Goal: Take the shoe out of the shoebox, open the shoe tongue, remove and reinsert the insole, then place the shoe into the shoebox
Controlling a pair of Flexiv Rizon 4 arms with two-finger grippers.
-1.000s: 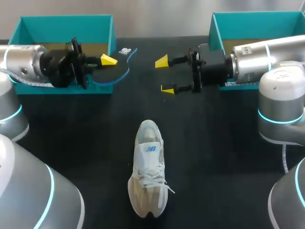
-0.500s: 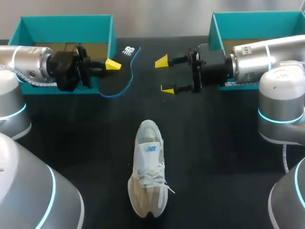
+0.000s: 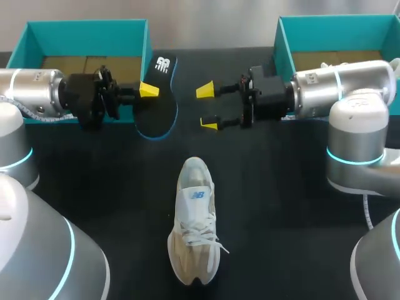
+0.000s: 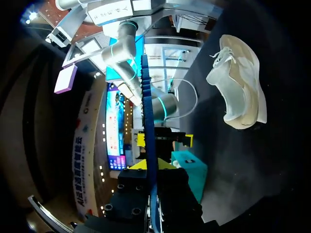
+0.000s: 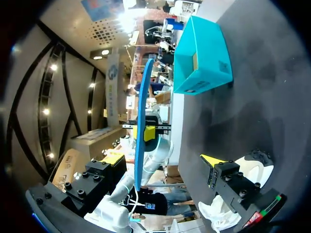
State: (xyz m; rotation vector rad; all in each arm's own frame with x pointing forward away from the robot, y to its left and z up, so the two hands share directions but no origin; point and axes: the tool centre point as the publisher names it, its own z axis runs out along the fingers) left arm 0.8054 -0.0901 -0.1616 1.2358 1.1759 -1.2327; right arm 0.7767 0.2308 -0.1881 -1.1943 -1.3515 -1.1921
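The left tool is clenched on the dark, blue-edged insole, gripping it at one long edge just in front of the left shoebox. Half a second ago the insole showed to the head camera only as a thin blue curve; it has since been rolled so that its broad dark face lies open to that view, and the left wrist has turned with it. In the left wrist view the insole runs edge-on straight out between that tool's fingers, with the pale shoe lying well off to one side. The right tool stands released, its yellow tips wide apart and empty, and it has slid from beside the right shoebox toward the insole, now near it but apart. From the right wrist the insole appears edge-on ahead of the spread fingers. The shoe has not shifted: it rests upright on its sole on the black desk, outside both boxes
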